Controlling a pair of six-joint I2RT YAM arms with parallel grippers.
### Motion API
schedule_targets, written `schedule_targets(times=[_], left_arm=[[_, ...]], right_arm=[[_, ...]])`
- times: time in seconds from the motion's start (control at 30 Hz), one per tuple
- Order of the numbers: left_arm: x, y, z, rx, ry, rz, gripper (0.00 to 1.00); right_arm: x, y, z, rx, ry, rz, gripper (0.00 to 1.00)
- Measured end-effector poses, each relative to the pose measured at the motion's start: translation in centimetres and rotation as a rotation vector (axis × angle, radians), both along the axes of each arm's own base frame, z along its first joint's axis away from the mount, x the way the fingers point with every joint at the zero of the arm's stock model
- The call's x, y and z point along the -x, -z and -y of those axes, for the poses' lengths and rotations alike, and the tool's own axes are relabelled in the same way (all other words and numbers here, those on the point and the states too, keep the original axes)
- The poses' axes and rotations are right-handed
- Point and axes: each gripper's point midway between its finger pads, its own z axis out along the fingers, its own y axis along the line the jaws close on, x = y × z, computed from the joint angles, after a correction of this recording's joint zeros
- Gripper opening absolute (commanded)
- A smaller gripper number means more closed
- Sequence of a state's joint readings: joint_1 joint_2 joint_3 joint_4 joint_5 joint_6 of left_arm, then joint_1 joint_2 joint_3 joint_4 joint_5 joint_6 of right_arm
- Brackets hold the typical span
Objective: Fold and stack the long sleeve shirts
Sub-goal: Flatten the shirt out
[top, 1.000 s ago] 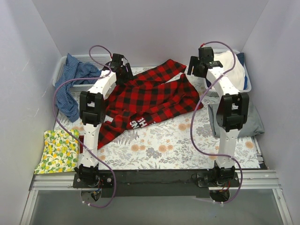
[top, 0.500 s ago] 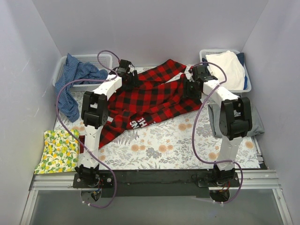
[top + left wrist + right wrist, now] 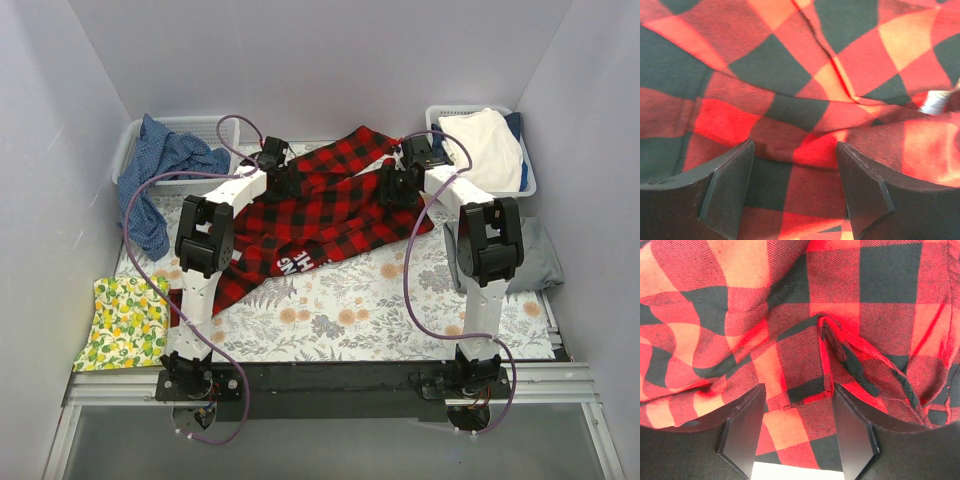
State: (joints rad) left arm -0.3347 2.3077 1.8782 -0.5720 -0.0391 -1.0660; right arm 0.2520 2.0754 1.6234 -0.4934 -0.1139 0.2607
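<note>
The red-and-black plaid long sleeve shirt [image 3: 330, 210] lies spread and rumpled across the middle of the floral mat, white lettering near its front edge. My left gripper [image 3: 279, 172] is down on its upper left part. In the left wrist view it [image 3: 794, 165] is open, fingers astride flat plaid cloth [image 3: 790, 90]. My right gripper [image 3: 396, 184] rests on the shirt's upper right part. In the right wrist view it [image 3: 798, 410] is open, a raised fold of plaid [image 3: 822, 355] between its fingers. A grey shirt [image 3: 541, 252] lies at the right edge.
A basket [image 3: 526, 186] at the back right holds a cream-white and navy cloth pile [image 3: 490, 145]. A blue cloth [image 3: 160, 170] hangs out of the back-left basket [image 3: 205, 124]. A lemon-print cloth [image 3: 125, 320] lies at the front left. Walls close in on three sides.
Both arms have drawn back and down onto the plaid shirt, the right one coming in from beside the basket. The right jaws have narrowed somewhat.
</note>
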Motion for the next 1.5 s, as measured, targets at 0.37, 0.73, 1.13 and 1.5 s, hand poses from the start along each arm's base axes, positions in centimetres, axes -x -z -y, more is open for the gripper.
schedule_targets(times=[0.37, 0.73, 1.13, 1.5], left_arm=[[-2.1, -1.5, -1.4, -0.060, -0.073, 0.043, 0.68], [-3.7, 0.3, -1.6, -0.079, -0.090, 0.041, 0.65], [-5.1, 0.4, -1.5, -0.081, -0.094, 0.079, 0.64], [-7.9, 0.1, -1.0, -0.061, -0.116, 0.137, 0.63]], right_arm=[[-2.0, 0.2, -0.9, -0.035, 0.034, 0.004, 0.04], [6.3, 0.3, 3.0, 0.078, 0.091, -0.081, 0.01], [23.0, -3.5, 7.8, 0.081, 0.163, -0.076, 0.01], [31.2, 1.4, 8.5, 0.085, 0.154, -0.320, 0.01]])
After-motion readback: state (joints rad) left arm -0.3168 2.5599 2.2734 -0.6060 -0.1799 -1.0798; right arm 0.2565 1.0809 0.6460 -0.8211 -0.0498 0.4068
